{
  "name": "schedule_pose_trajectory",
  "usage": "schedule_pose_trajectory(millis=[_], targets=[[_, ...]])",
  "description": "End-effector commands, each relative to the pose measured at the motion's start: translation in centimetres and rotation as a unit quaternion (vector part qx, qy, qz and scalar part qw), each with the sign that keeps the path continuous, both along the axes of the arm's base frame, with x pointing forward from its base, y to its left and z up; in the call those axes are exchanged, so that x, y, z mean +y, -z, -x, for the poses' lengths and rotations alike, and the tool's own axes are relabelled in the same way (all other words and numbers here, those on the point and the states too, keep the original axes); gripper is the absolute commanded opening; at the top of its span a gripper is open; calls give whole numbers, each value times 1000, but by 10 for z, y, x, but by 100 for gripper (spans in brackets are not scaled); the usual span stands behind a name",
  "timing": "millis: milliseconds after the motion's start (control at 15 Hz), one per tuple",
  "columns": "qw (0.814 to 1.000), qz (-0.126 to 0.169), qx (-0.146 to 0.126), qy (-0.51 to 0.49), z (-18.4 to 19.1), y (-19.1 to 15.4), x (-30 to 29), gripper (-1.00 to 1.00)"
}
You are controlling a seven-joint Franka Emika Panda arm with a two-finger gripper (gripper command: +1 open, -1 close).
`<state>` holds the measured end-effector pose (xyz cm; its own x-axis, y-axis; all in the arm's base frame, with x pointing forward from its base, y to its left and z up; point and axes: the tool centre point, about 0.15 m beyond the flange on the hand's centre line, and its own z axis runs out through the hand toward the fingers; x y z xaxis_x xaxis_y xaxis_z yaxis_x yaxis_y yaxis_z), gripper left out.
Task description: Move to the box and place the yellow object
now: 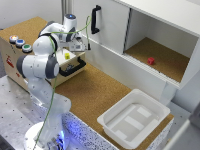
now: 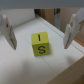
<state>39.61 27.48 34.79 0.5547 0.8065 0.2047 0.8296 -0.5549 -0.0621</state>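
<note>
The yellow object [image 2: 40, 43] is a small cube with a dark mark on its face, resting on a pale surface. My gripper [image 2: 39, 42] is open, one finger [image 2: 8, 31] on each side of the cube and both apart from it. In the exterior view the gripper [image 1: 75, 48] hangs over the open drawer of the tan wooden unit [image 1: 15, 57], with the yellow object [image 1: 67, 56] just below it. The box [image 1: 111, 121], a shallow white bin, sits far off toward the exterior view's right on the cork-topped table.
The drawer's black handle [image 1: 73, 68] juts out below the gripper. A white cabinet [image 1: 165, 20] stands behind, with a black door handle [image 1: 94, 19] and a small red cube [image 1: 150, 61] in its open compartment. Coloured buttons [image 1: 20, 43] sit on the wooden unit's front face.
</note>
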Motion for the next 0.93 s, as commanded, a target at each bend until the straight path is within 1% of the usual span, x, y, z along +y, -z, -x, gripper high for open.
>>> schedule_pose_trajectory(millis=[0, 67, 200, 467, 667, 867], targets=[[1000, 18, 20, -12, -14, 21, 22, 100], [999, 30, 16, -12, -14, 23, 21, -100], [999, 35, 16, -13, -13, 25, 18, -100], [999, 37, 12, -16, -15, 29, 19, -100], [998, 54, -4, -28, -19, 37, 24, -100], [996, 72, -33, -40, -24, 36, 33, -100]])
